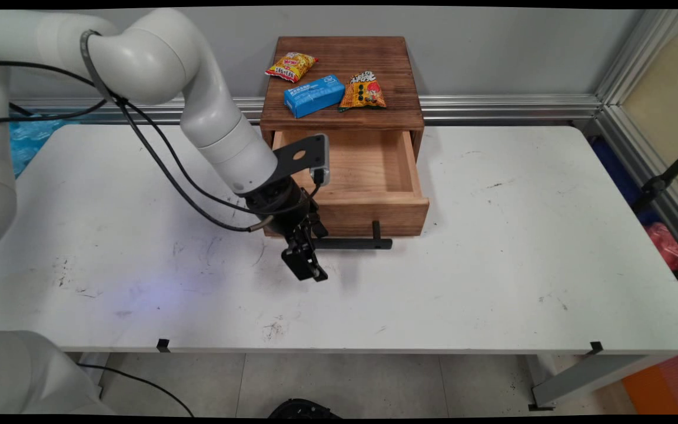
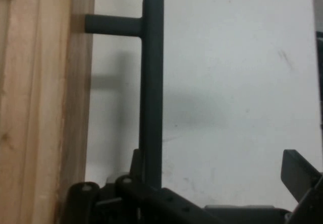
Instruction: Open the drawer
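Main view: the black two-finger tool hangs low over the white bench, just in front of the left end of the black bar handle on the pulled-out drawer of a small dark-topped wooden cabinet. The drawer stands open, its pale wood interior showing nothing inside. On the cabinet top lie three items: a yellow-and-red snack packet at the back left, a blue rectangular box in the middle, and an orange snack packet just to its right, touching or nearly touching the box. Black cables loop down from the white arm to the wrist. Hand view: the handle runs up the frame beside the pale drawer front, joined to it by a short post near the top. One finger shows at the lower right, well apart from the handle; the linkage at the lower left sits at the bar's near end. The tool is spread wide and grips nothing, with the bar between its jaws but closer to the left one.
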You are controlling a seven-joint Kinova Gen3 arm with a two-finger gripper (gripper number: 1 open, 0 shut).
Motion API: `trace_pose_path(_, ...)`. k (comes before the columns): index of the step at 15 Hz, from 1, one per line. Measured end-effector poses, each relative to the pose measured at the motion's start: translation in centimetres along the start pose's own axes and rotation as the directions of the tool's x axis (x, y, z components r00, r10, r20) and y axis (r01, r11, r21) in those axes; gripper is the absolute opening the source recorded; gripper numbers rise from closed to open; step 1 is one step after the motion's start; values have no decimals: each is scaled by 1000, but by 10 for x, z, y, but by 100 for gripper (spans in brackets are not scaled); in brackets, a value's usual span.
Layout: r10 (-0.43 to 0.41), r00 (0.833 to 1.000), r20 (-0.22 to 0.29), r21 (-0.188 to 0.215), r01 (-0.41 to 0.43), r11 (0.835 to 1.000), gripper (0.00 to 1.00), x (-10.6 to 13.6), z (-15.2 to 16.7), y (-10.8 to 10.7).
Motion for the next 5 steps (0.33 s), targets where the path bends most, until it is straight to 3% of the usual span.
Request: trace_pose_path(5, -3, 1000, 0, -20, 3, 1000, 100, 0, 0, 15)
